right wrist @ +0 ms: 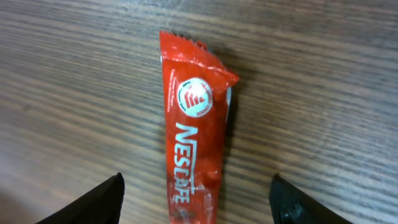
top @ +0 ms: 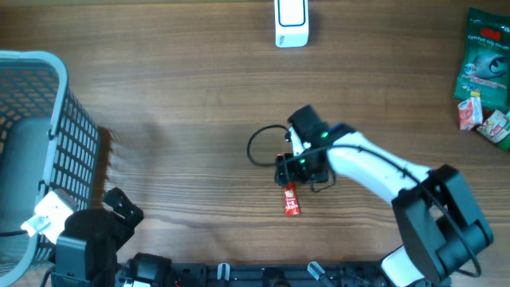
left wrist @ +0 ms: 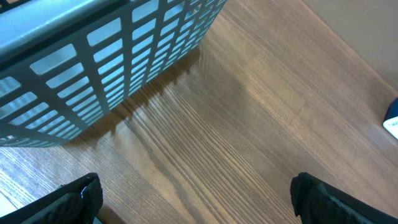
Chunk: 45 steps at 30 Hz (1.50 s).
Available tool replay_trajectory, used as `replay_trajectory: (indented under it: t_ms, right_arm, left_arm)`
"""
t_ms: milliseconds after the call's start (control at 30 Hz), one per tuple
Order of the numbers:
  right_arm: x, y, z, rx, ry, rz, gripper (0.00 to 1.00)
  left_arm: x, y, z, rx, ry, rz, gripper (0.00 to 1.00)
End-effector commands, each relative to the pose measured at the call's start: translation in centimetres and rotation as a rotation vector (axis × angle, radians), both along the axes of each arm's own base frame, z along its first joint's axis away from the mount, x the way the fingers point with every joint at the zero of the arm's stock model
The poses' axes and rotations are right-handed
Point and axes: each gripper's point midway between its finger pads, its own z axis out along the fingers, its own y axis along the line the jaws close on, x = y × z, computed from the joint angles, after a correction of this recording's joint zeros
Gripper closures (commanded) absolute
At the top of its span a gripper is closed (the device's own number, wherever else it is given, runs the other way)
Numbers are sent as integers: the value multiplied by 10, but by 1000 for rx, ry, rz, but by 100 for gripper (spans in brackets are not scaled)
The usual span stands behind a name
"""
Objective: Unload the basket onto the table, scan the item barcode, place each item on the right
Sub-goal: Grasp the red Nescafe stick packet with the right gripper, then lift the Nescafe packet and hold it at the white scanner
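Wood-grain table [top: 175, 104], overhead: the right gripper [top: 293, 174] hangs over one end of a red Nescafe sachet [top: 292, 199], and the left gripper [top: 121, 209] sits beside a grey basket [top: 72, 135]. Left wrist: fingers spread wide above the wood, basket beyond them. Right wrist: fingers spread, sachet lying flat between them, touching neither.

Overhead looks straight down — wrist views close, sharing table [top: 199, 119].

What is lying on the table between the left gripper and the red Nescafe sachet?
Nothing. In the overhead view, only bare wood of the table stretches from the left gripper to the red Nescafe sachet.
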Motion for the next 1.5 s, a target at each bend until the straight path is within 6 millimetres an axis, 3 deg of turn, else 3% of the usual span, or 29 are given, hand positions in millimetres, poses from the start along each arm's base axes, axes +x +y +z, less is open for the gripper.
replay_trajectory:
  t_ms: [0, 133, 367, 467, 500, 600, 767, 833, 933, 967, 1133, 1300, 1467]
  right_arm:
    - [-5, -17, -20, -193, -88, -64, 31]
    - [-13, 7, -19, -192, -151, 21, 48]
    - [-26, 0, -19, -317, -200, -22, 58]
    - [-25, -3, -20, -326, -199, -75, 79]
    - [-24, -3, -19, -324, -202, -100, 93]
    - [-22, 13, -11, -245, -155, -105, 96]
    - [-17, 55, 38, 109, 99, -104, 96]
    - [-30, 85, 84, 458, 328, -49, 96]
    - [-38, 94, 146, 815, 577, -40, 96]
    - [-36, 92, 157, 869, 624, -58, 96]
    - [-21, 79, 185, 891, 964, -346, 96]
    - [-18, 72, 210, 992, 1071, -316, 96]
    - [-8, 75, 215, 1014, 1037, -279, 96]
  left_arm:
    - [-1, 1, 3, -7, -15, 15, 0]
    - [-1, 1, 3, -7, -15, 15, 0]
    - [-1, 1, 3, -7, -15, 15, 0]
    - [-1, 1, 3, -7, -15, 15, 0]
    - [-1, 1, 3, -7, -15, 15, 0]
    - [-1, 1, 3, -7, -15, 15, 0]
    - [-1, 1, 3, -7, -15, 15, 0]
    - [-1, 1, 3, -7, -15, 15, 0]
    - [-1, 1, 3, -7, -15, 15, 0]
    - [-1, 1, 3, -7, -15, 15, 0]
    - [-1, 1, 3, -7, -15, 15, 0]
    - [-1, 1, 3, -7, -15, 15, 0]
    - [-1, 1, 3, -7, -15, 15, 0]
